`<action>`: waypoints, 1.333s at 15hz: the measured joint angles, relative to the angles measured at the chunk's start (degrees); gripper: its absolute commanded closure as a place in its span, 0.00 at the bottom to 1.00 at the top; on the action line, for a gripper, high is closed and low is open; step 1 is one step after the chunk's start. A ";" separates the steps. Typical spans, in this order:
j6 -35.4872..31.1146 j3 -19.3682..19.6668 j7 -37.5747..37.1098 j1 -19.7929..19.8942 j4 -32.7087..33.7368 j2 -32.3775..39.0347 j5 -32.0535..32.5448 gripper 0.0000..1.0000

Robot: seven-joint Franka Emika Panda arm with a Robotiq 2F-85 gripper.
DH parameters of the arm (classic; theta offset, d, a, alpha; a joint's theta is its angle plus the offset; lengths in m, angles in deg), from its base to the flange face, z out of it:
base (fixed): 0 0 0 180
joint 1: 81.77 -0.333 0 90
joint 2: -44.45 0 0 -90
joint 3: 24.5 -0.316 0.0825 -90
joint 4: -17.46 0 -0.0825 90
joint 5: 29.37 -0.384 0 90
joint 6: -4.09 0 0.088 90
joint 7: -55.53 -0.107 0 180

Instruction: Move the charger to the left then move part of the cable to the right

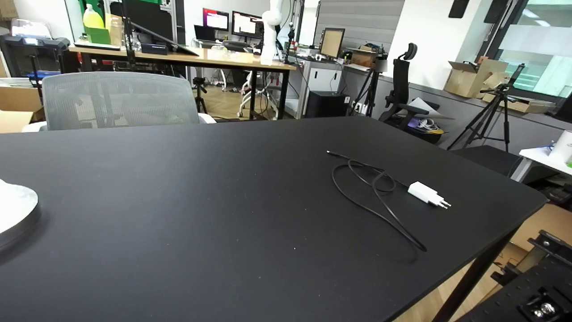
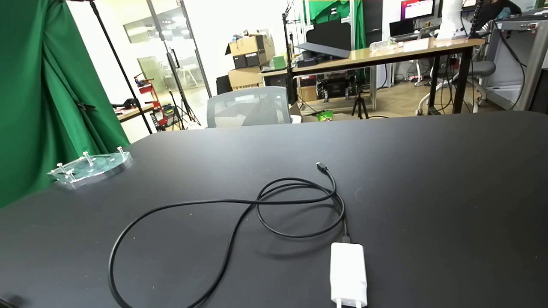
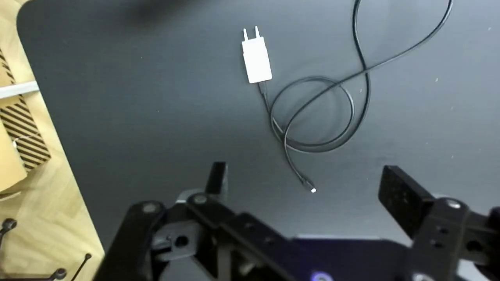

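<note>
The white charger (image 1: 422, 193) lies on the black table, and it also shows in an exterior view (image 2: 348, 271) and in the wrist view (image 3: 257, 60). Its two prongs point away from the cable. The thin black cable (image 2: 229, 201) is plugged into it and lies in crossing loops, also in the wrist view (image 3: 366, 70). The cable's small plug tip (image 3: 308, 185) lies free on the table. My gripper (image 3: 304, 171) is open and empty above the table. In the wrist view the plug tip appears between the fingers, with the charger beyond them. No gripper fingers show clearly in the exterior views.
The black table (image 1: 201, 201) has an edge close to the charger, which shows at the left of the wrist view (image 3: 64, 150). A clear plate with bolts (image 2: 92, 171) stands at the far left. A white rounded object (image 1: 15, 208) and a grey chair (image 1: 120, 100) are at the table's sides.
</note>
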 measured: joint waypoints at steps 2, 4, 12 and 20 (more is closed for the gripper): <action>-5.89 -0.52 -3.01 0.08 -1.56 2.04 -1.84 0.00; -9.99 -1.58 -5.45 -0.15 -2.38 5.46 -5.31 0.00; -13.23 -4.82 -10.94 -2.55 -0.21 19.59 -21.75 0.00; -17.48 -4.72 -10.52 -1.23 -0.67 22.59 -22.08 0.00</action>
